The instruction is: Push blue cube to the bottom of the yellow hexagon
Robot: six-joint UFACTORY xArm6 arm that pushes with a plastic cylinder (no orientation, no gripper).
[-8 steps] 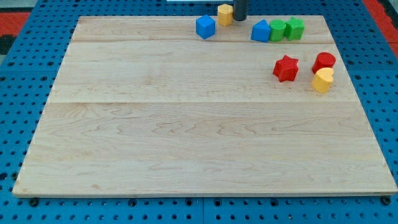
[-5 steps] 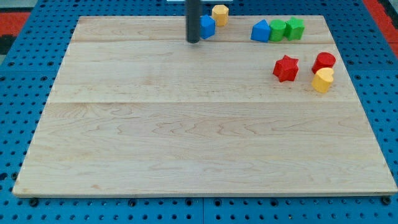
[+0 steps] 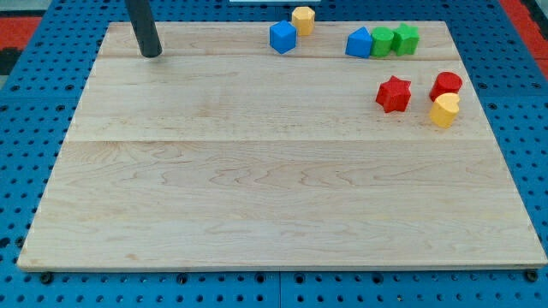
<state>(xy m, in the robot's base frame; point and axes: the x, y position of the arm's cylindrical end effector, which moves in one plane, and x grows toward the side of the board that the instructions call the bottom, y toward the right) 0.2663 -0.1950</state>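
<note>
Blue cube (image 3: 282, 37) sits at about eight o'clock of the yellow hexagon (image 3: 303, 19), close beside it, not right under it. My tip (image 3: 151, 54) is bare, touching nothing, far off at nine o'clock.

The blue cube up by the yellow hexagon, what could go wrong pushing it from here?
The blue cube sits just lower-left of the yellow hexagon, so a clumsy shove could knock the hexagon along too. Both lie near the board's top edge, so an upward push might send one off. My tip is far toward the view's left; a long sweep right could overshoot the cube into the other blue block.
</note>
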